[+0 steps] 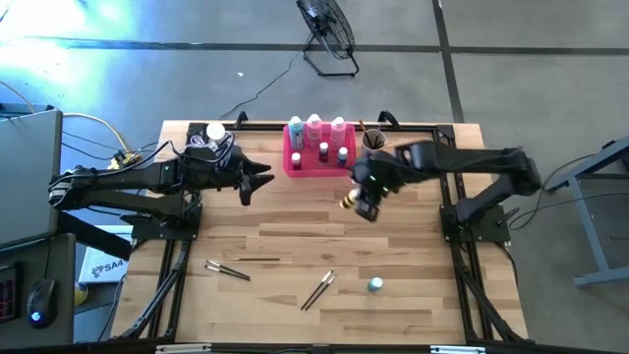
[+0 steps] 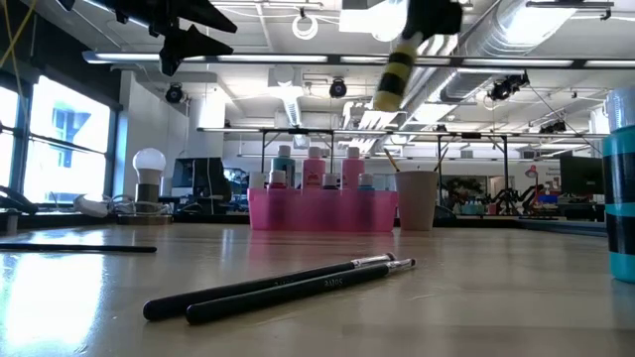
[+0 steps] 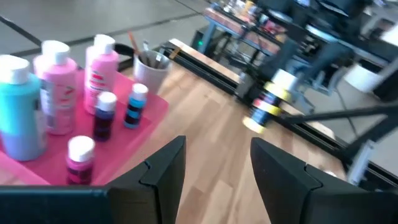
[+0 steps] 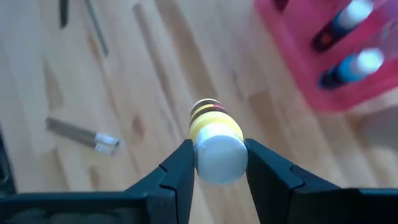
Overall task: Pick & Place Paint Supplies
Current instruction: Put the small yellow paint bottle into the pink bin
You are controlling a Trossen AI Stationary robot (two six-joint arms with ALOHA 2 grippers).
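From my station, the yellow bottle (image 4: 214, 134) sat pinched by its white cap between the fingers (image 4: 177, 171) of the right gripper (image 1: 362, 197), hanging clear above the table (image 1: 393, 295); those fingers stood only as far apart as the cap is wide, pressing it on both sides. In the high view that gripper was just at five o'clock of the pink tray (image 1: 292, 160), and the bottle's body pointed out toward eight o'clock.

The tray already held three tall white-capped bottles (image 1: 314, 128) along its back and small bottles (image 1: 324, 152) in front of them. A beige cup (image 1: 373, 140) stood just beside the tray at three o'clock.

On the bare wood I saw a teal bottle (image 1: 374, 285) near the front edge, a pair of brushes (image 1: 318, 289) at its nine o'clock, and further brushes (image 1: 227, 269) beyond those, all well apart from the tray.

The left gripper (image 1: 257, 180) hovered at the tray's eight o'clock, its fingers (image 3: 165, 171) parted and gripping nothing.
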